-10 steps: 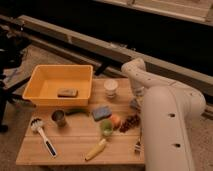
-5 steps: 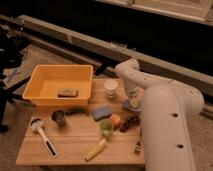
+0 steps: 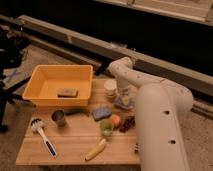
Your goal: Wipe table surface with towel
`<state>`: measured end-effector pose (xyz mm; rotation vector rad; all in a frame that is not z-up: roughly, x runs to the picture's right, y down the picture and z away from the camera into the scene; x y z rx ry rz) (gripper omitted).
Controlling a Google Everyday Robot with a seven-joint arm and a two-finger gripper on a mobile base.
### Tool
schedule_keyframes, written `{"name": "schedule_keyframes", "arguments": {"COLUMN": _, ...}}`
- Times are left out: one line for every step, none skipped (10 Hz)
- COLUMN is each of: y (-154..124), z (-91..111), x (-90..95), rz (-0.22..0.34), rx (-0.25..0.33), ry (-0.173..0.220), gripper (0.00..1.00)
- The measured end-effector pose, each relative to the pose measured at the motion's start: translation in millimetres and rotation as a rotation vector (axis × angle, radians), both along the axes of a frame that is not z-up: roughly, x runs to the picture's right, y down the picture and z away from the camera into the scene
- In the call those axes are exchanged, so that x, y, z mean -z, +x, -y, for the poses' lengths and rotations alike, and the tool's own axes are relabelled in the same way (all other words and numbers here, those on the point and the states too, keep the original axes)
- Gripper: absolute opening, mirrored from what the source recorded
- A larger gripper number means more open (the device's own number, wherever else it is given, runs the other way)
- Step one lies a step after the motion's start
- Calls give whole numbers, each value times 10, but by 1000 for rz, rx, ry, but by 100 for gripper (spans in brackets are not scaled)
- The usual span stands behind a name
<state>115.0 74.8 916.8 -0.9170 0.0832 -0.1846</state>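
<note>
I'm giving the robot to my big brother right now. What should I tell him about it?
Gripper: low over the back right part of the table, next to the white cup.
Towel: a pale thing under the gripper may be it; I cannot tell for sure.
Done: wiping has begun.
Left: keep wiping the wood, probably working around the blue sponge, banana, brush and yellow bin.

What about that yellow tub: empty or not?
Not empty: a small brown block lies in the yellow tub. The gripper hangs beside the white cup.
</note>
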Motion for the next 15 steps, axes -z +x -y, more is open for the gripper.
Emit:
{"name": "schedule_keyframes", "arguments": {"y": -167, "z": 139, "x": -115, "rz": 18, "rx": -6, "ry": 19, "gripper": 0}}
{"name": "schedule_keyframes", "arguments": {"y": -279, "z": 286, "x": -230, "rz": 27, "rx": -13, "ry": 39, "gripper": 0}}
{"name": "schedule_keyframes", "arguments": {"y": -305, "z": 435, "x": -344, "rz": 22, "rx": -25, "ry": 66, "gripper": 0}}
{"name": "schedule_keyframes", "arguments": {"y": -287, "z": 557, "x": -427, "rz": 11, "rx": -42, "ry": 87, "gripper": 0}}
{"name": "schedule_keyframes", "arguments": {"y": -196, "z": 667, "x": -500, "rz": -8, "rx": -68, "ry": 107, "gripper": 0}}
{"name": "schedule_keyframes", "arguments": {"y": -101, "z": 719, "x": -545, "rz": -23, "rx": -82, "ry": 116, "gripper": 0}}
{"name": "schedule_keyframes", "arguments": {"y": -11, "z": 752, "x": -577, "rz": -37, "rx": -96, "ry": 122, "gripper": 0}}
{"name": "schedule_keyframes", "arguments": {"y": 113, "z": 776, "x": -602, "rz": -55, "rx": -111, "ry": 131, "gripper": 0}}
{"name": "schedule_keyframes", "arguments": {"y": 215, "z": 789, "x": -615, "rz": -71, "rx": -121, "ry": 138, "gripper": 0}}
{"name": "schedule_keyframes", "arguments": {"y": 290, "z": 802, "x": -618, "rz": -82, "rx": -129, "ry": 143, "gripper": 0}}
{"name": "schedule_keyframes", "arguments": {"y": 380, "z": 819, "x": -616, "rz": -95, "rx": -139, "ry": 150, "gripper": 0}}
{"name": "schedule_keyframes", "arguments": {"y": 487, "z": 830, "x": -608, "rz": -108, "rx": -149, "ry": 157, "gripper": 0}}
{"name": "schedule_keyframes", "arguments": {"y": 596, "z": 829, "x": -596, "rz": -120, "rx": -155, "ry": 162, "gripper": 0}}
{"name": "schedule_keyframes", "arguments": {"y": 709, "z": 823, "x": -577, "rz": -131, "rx": -161, "ry": 166, "gripper": 0}}
{"name": "schedule_keyframes", "arguments": {"y": 830, "z": 802, "x": -550, "rz": -144, "rx": -165, "ry": 166, "gripper": 0}}
